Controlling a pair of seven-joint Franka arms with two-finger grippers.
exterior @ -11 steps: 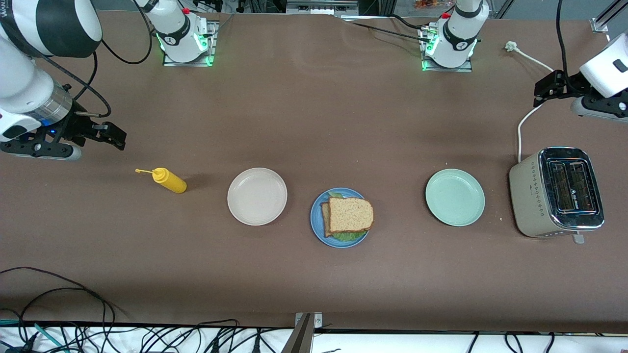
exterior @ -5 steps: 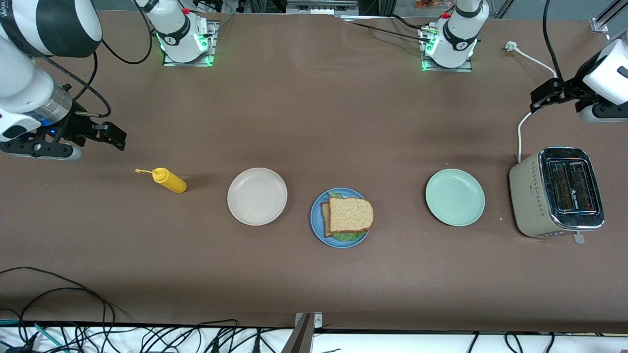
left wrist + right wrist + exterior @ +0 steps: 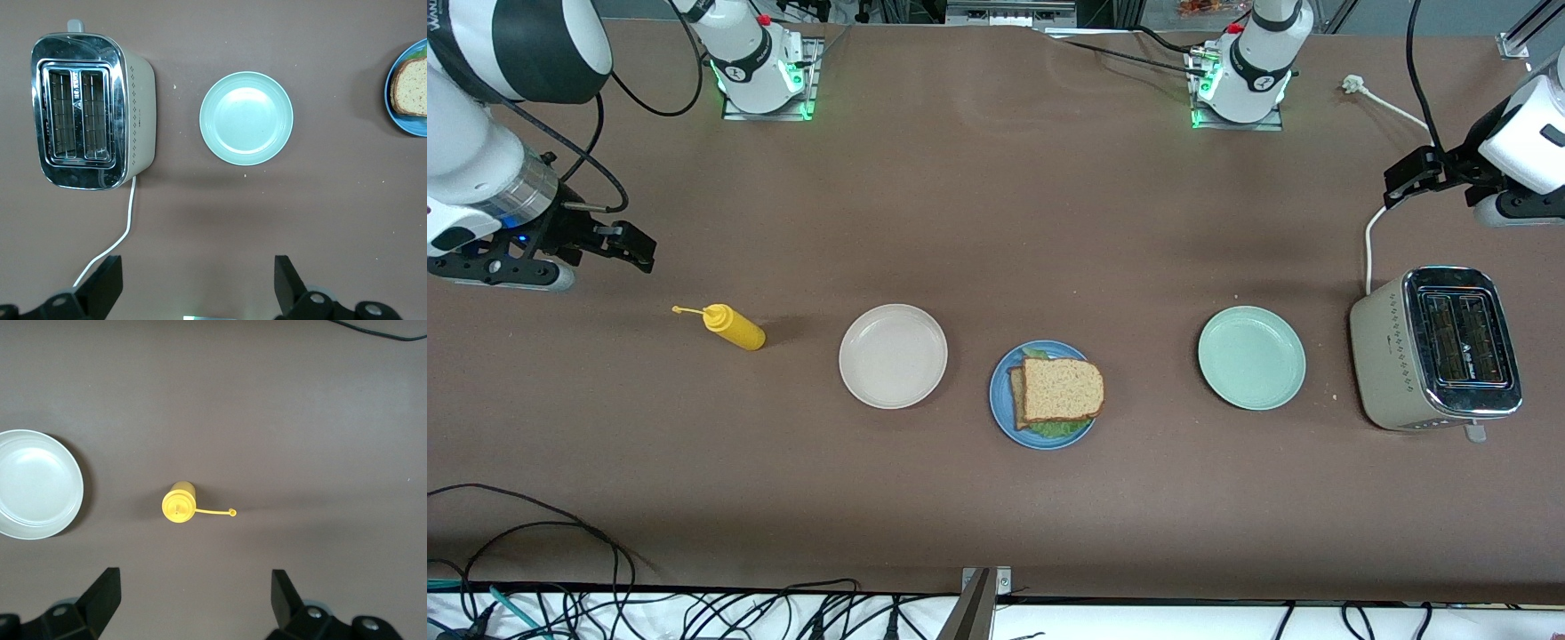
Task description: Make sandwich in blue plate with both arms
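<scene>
The sandwich (image 3: 1062,389) lies stacked on the blue plate (image 3: 1000,404) in the middle of the table, with green lettuce showing under the top bread slice. An edge of that blue plate (image 3: 419,128) with bread (image 3: 410,87) also shows in the left wrist view. My left gripper (image 3: 1400,182) hangs open and empty over the white cord by the toaster. In its own view the left gripper (image 3: 198,280) has bare table between its fingers. My right gripper (image 3: 630,247) is open and empty over the table at the right arm's end, near the yellow bottle; the right gripper (image 3: 193,593) holds nothing.
A yellow squeeze bottle (image 3: 734,326) stands toward the right arm's end, and a cream-white plate (image 3: 893,356) sits beside the blue plate. A mint-green plate (image 3: 1251,357) and a toaster (image 3: 1436,348) with its cord (image 3: 1369,244) are toward the left arm's end. Cables (image 3: 534,551) trail along the table's near edge.
The left arm's hand has shifted a little and turned over the cord near the toaster. The right arm, the plates and the sandwich have not moved.
</scene>
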